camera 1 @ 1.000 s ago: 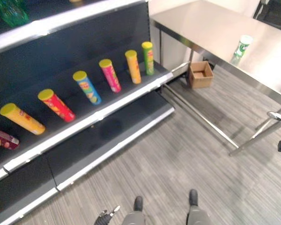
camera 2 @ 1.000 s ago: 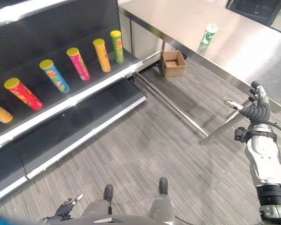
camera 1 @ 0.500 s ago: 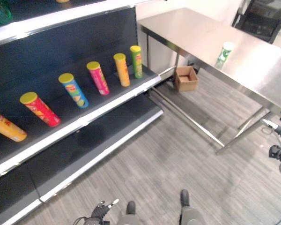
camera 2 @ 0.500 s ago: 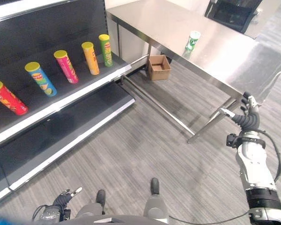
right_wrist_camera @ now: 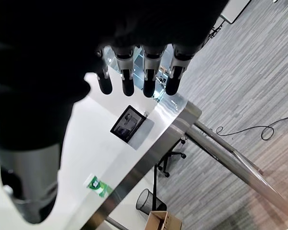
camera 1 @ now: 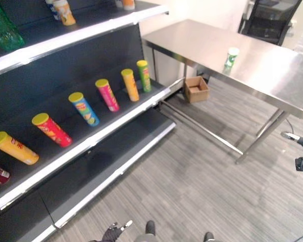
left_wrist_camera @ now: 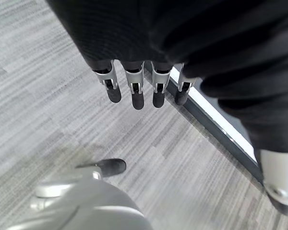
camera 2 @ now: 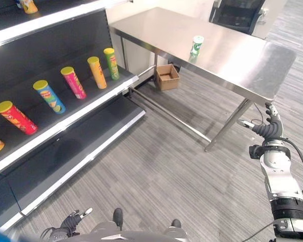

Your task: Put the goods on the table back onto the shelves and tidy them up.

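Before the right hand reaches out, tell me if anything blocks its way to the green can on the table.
Nothing visible does. The green can stands alone on the steel table; the right hand, open, hangs off the table's near corner, with bare tabletop between them.

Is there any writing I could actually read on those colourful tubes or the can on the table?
Tubes on the shelf: printed labels, too small and blurred to read.
Green and white can on the steel table: print too small to read.
Cardboard box on the floor: no readable marking.
So no text is legible.
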Available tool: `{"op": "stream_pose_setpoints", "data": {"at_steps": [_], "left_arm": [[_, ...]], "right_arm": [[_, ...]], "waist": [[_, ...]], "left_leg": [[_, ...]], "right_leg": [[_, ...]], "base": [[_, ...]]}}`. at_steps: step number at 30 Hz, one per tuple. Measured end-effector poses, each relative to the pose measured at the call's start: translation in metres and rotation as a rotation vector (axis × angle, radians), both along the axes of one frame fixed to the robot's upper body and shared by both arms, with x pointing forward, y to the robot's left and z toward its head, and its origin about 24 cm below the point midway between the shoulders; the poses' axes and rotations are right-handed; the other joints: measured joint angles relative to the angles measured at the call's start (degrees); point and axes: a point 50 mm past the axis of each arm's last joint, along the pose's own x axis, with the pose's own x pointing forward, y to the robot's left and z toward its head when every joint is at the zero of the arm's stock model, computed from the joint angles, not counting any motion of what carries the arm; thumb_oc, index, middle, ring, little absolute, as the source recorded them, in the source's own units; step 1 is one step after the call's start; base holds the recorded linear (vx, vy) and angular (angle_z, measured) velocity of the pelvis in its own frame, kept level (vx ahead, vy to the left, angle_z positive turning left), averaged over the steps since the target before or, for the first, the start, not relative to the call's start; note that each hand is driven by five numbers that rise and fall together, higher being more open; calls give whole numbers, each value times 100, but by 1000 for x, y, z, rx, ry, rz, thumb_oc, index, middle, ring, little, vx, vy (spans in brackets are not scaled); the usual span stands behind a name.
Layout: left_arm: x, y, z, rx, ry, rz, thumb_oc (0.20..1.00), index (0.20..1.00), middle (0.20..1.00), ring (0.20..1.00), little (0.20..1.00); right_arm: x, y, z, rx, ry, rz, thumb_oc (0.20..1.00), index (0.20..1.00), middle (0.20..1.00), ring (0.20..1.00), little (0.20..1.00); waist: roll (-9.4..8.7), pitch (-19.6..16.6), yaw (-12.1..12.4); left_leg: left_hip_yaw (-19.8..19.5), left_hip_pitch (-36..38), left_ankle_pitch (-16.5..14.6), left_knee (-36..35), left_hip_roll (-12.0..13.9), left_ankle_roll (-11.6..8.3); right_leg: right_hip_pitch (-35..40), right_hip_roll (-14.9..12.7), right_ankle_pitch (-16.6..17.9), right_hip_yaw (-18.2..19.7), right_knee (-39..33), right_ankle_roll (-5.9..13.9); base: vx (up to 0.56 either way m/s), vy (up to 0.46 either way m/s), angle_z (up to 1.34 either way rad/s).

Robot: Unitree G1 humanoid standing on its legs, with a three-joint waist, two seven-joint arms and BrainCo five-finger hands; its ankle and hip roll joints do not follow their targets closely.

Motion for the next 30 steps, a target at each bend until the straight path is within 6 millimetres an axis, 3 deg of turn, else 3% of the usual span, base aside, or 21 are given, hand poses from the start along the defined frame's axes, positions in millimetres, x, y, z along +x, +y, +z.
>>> {"op": "stream_pose_setpoints", "data": {"at_steps": [6, 9, 10, 11, 13, 14, 15, 16, 17, 18, 20, 21, 23, 24, 25, 26, 27, 28, 29, 30], "left_arm": [[-11, 5, -1, -7, 19, 53, 1000, 1000, 1000, 1000, 1000], [-14, 11, -1, -3, 17, 103, 1000, 1000, 1000, 1000, 1000], [-11, 16, 0, -4, 10, 138, 1000, 1000, 1000, 1000, 1000], [-8, 17, -1, -5, 15, 151, 1000, 1000, 1000, 1000, 1000], [-28, 12, -7, -30, 92, 181, 1000, 1000, 1000, 1000, 1000], [-41, 4, -12, -52, 136, 197, 1000, 1000, 1000, 1000, 1000], [-52, -13, -17, -90, 177, 195, 1000, 1000, 1000, 1000, 1000], [-55, -5, -14, -77, 157, 186, 1000, 1000, 1000, 1000, 1000], [-49, 21, -7, -11, 132, 193, 1000, 1000, 1000, 1000, 1000], [-37, 27, -5, 0, 119, 215, 1000, 1000, 1000, 1000, 1000], [-43, 28, -6, -2, 139, 239, 1000, 1000, 1000, 1000, 1000], [-55, 19, -10, -25, 177, 267, 1000, 1000, 1000, 1000, 1000], [-65, 12, -13, -42, 201, 297, 1000, 1000, 1000, 1000, 1000], [-70, 11, -13, -39, 213, 301, 1000, 1000, 1000, 1000, 1000], [-64, 16, -11, -26, 184, 294, 1000, 1000, 1000, 1000, 1000], [-52, 24, -7, -7, 141, 284, 1000, 1000, 1000, 1000, 1000], [-41, 26, -5, -2, 115, 274, 1000, 1000, 1000, 1000, 1000], [-23, 28, -1, 1, 59, 239, 1000, 1000, 1000, 1000, 1000], [-5, 37, 7, 28, -2, 198, 1000, 1000, 1000, 1000, 1000], [9, 48, 14, 60, -46, 182, 1000, 1000, 1000, 1000, 1000]], "right_arm": [[0, 0, 0, -4, 1, 2, 1000, 1000, 1000, 1000, 1000], [0, 0, 5, -15, -17, 8, 1000, 1000, 1000, 1000, 1000], [1, 0, 6, -15, -25, 6, 1000, 1000, 1000, 1000, 1000], [1, -1, 8, -17, -35, 5, 1000, 1000, 1000, 1000, 1000], [7, 2, 20, -25, -91, 14, 1000, 1000, 1000, 1000, 1000], [10, 4, 29, -44, -121, 28, 1000, 1000, 1000, 1000, 1000], [10, 1, 43, -91, -148, 27, 1000, 1000, 1000, 1000, 1000], [12, 1, 50, -94, -179, 20, 1000, 1000, 1000, 1000, 1000], [14, 4, 42, -60, -178, 13, 1000, 1000, 1000, 1000, 1000], [15, 3, 40, -47, -172, 8, 1000, 1000, 1000, 1000, 1000], [24, 11, 43, -21, -197, 29, 1000, 1000, 1000, 1000, 1000], [33, 20, 62, -27, -270, 65, 1000, 1000, 1000, 1000, 1000], [33, 25, 70, -50, -300, 90, 1000, 1000, 1000, 1000, 1000], [33, 25, 67, -65, -279, 101, 1000, 1000, 1000, 1000, 1000], [32, 26, 63, -62, -264, 105, 1000, 1000, 1000, 1000, 1000], [30, 27, 57, -59, -242, 114, 1000, 1000, 1000, 1000, 1000], [31, 29, 54, -49, -236, 118, 1000, 1000, 1000, 1000, 1000], [35, 36, 50, -35, -236, 126, 1000, 1000, 1000, 1000, 1000], [37, 41, 44, -35, -216, 141, 1000, 1000, 1000, 1000, 1000], [37, 43, 42, -38, -208, 144, 1000, 1000, 1000, 1000, 1000]], "waist": [[31, -31, 3], [97, 107, 155], [-42, 268, 204], [-220, 377, 246], [-429, 450, 374], [-349, 397, 449], [167, 235, 524], [264, 213, 656], [-295, 312, 720], [-299, 512, 721], [-504, 477, 918], [-443, 470, 1074], [-297, 458, 1123], [-258, 430, 1145], [-330, 378, 1129], [-532, 373, 1128], [-589, 371, 1124], [-522, 357, 1060], [-562, 301, 953], [-656, 244, 805]], "left_leg": [[-49, -91, -75, 233, 245, -167], [-458, -614, -260, 1271, 491, -452], [-837, -1167, -99, 2168, 382, -623], [-1109, -1594, 304, 2755, 193, -760], [-998, -1713, 295, 2554, -118, -764], [-819, -1640, -7, 2009, -321, -642], [-666, -1625, -554, 1251, 35, -644], [-816, -1748, -564, 711, 104, -704], [-473, -1860, -565, 877, -176, -736], [-448, -1943, -458, 906, -57, -594], [-110, -1981, -447, 874, -204, -575], [-105, -1669, -305, 577, -319, -383], [-200, -1269, -269, 621, -417, -302], [-146, -1006, -134, 572, -460, -83], [16, -981, -102, 622, -588, 334], [120, -999, -205, 715, -734, 434], [203, -963, -310, 736, -740, 563], [337, -695, -365, 606, -661, 650], [380, -339, -477, 466, -752, 800], [343, -129, -745, 420, -962, 1015]], "right_leg": [[-14, 243, -82, 39, -2, -134], [-254, 489, -310, 46, 468, -442], [-397, 401, -470, 25, 816, -502], [-467, 257, -507, 20, 895, -577], [-471, 63, -513, 73, 670, -600], [-441, 60, -527, 188, 330, -498], [-767, 567, -600, 172, 1058, -649], [-1268, 776, -1616, 93, 3111, -551], [-1198, 522, -2416, 298, 2909, -878], [-1000, 625, -2362, 321, 2734, -785], [-985, 592, -2202, 701, 2309, -839], [-696, 547, -1786, 1070, 1763, -843], [-233, 430, -1754, 1170, 1352, -632], [-96, 331, -1779, 1181, 1359, -508], [-138, 176, -1796, 1206, 1445, -430], [-126, 56, -1772, 1198, 1517, -324], [-343, 7, -1738, 1159, 1924, -243], [-1151, -48, -1372, 1112, 3687, 240], [-1781, -270, -676, 1125, 5088, 636], [-2185, -500, -3, 1182, 5802, 602]], "base": [[36, -149, -2], [63, -194, 6], [148, -60, 18], [208, -25, 10], [389, 13, -24], [502, 67, -42], [444, 41, -38], [622, 92, -16], [534, 122, 33], [565, 192, 40], [523, 201, -17], [641, 242, -60], [488, 191, -38], [302, 159, -20], [437, 249, -24], [401, 277, -23], [331, 267, -45], [450, 355, -46], [573, 394, -34], [651, 367, -14]]}}
